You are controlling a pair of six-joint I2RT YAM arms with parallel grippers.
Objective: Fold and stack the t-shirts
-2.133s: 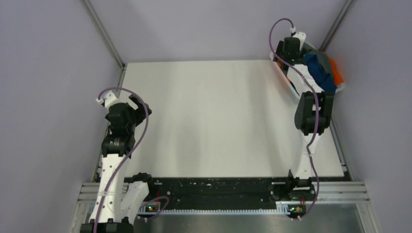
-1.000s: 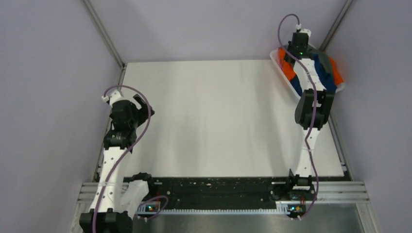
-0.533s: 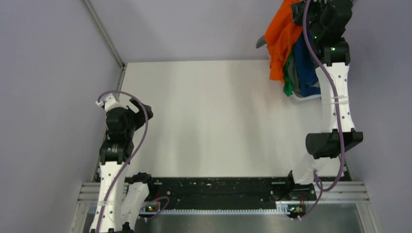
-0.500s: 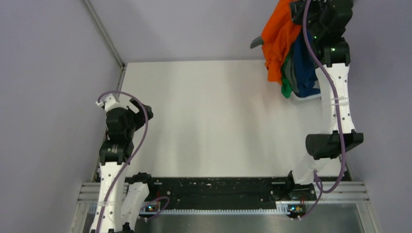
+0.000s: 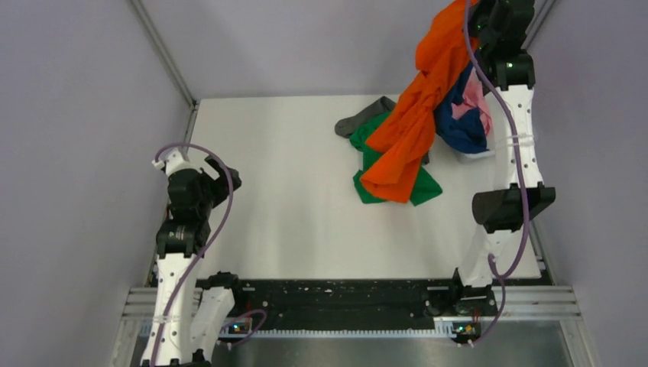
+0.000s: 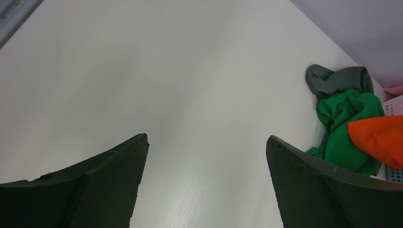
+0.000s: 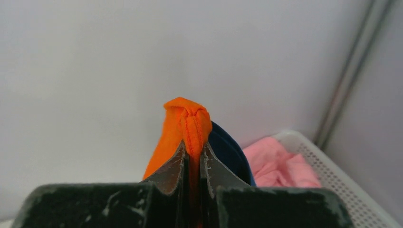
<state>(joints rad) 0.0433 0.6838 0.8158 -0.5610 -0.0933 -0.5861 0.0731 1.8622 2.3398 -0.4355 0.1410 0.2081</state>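
Observation:
High over the table's back right corner, my right gripper (image 5: 475, 9) (image 7: 194, 147) is shut on a bunched fold of the orange t-shirt (image 5: 413, 122) (image 7: 185, 116). The shirt hangs down and left, its lower end resting on the green t-shirt (image 5: 370, 157) (image 6: 344, 114), which lies crumpled on the table. A dark grey t-shirt (image 5: 359, 120) (image 6: 337, 78) lies just behind the green one. The blue t-shirt (image 5: 458, 126) (image 7: 228, 149) and pink t-shirt (image 5: 475, 99) (image 7: 278, 164) hang and lie at the basket. My left gripper (image 5: 223, 174) (image 6: 206, 138) is open with nothing in it, at the table's left edge.
The white plastic basket (image 5: 479, 155) (image 7: 323, 161) stands at the back right corner against the wall. Bare white tabletop (image 5: 290, 199) stretches between my left gripper and the shirts. Purple walls and metal posts (image 5: 164, 53) close in the back and sides.
My right arm has lifted the orange t-shirt up and out to the left of the basket. The green and dark grey t-shirts have dropped onto the table. The left arm stays still.

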